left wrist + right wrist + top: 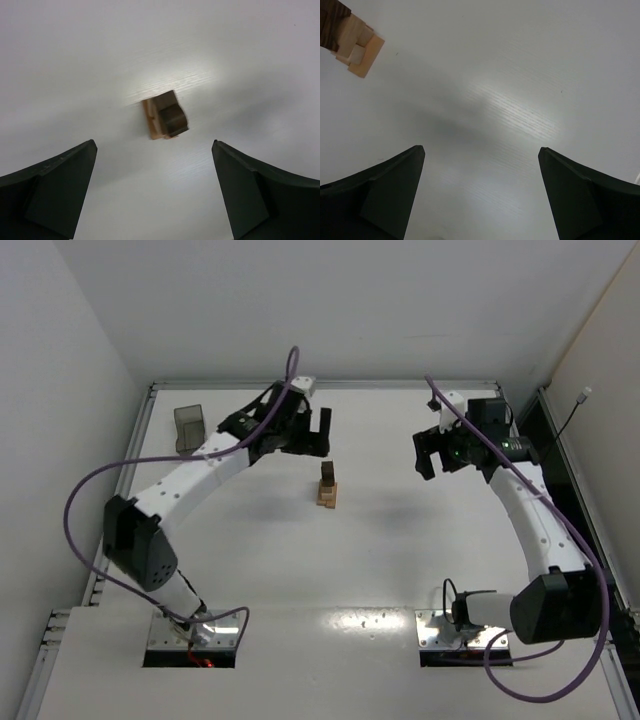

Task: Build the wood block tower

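The wood block tower [327, 486] stands mid-table: light tan blocks below, a dark brown piece on top. My left gripper [313, 435] is open and empty, raised just behind and left of the tower. In the left wrist view the tower [165, 116] sits ahead of the open fingers, dark piece uppermost. My right gripper [428, 452] is open and empty, well to the right of the tower. The right wrist view shows the tower [351, 35] at the top left corner, far from the fingers.
A translucent grey plastic bin [189, 427] stands at the back left of the white table, beside the left arm. Metal rails run along the table's back and side edges [330, 383].
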You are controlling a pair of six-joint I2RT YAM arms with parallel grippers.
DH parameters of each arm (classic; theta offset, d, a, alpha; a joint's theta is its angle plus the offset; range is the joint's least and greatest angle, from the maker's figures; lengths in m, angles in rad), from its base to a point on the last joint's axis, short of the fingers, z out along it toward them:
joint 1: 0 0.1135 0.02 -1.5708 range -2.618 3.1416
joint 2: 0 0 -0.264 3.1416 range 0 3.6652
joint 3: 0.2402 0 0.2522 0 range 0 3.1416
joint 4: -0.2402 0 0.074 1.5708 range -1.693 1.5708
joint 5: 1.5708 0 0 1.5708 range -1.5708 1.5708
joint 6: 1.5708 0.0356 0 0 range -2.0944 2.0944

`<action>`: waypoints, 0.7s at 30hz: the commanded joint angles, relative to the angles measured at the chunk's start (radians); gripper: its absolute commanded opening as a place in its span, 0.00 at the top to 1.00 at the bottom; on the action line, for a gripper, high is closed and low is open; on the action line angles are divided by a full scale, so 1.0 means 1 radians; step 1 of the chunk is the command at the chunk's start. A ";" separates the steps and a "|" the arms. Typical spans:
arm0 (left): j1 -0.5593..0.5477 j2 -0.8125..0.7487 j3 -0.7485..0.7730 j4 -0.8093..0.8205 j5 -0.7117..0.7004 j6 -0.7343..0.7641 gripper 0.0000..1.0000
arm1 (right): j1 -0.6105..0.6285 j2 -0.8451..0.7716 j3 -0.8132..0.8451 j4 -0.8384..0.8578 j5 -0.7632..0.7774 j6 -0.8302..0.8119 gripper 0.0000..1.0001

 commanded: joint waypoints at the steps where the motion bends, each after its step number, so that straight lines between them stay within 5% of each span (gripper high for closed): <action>1: 0.078 -0.132 -0.118 0.017 -0.113 0.076 0.00 | -0.005 0.019 -0.040 0.027 0.002 0.084 0.05; 10: 0.347 -0.298 -0.474 0.065 -0.184 0.174 0.00 | -0.036 0.124 -0.118 0.146 -0.026 0.153 0.05; 15: 0.376 -0.402 -0.628 0.157 -0.184 0.193 0.00 | -0.036 0.145 -0.109 0.155 -0.007 0.153 0.05; 21: 0.420 -0.412 -0.637 0.160 -0.172 0.183 0.00 | -0.036 0.134 -0.109 0.155 -0.007 0.143 0.05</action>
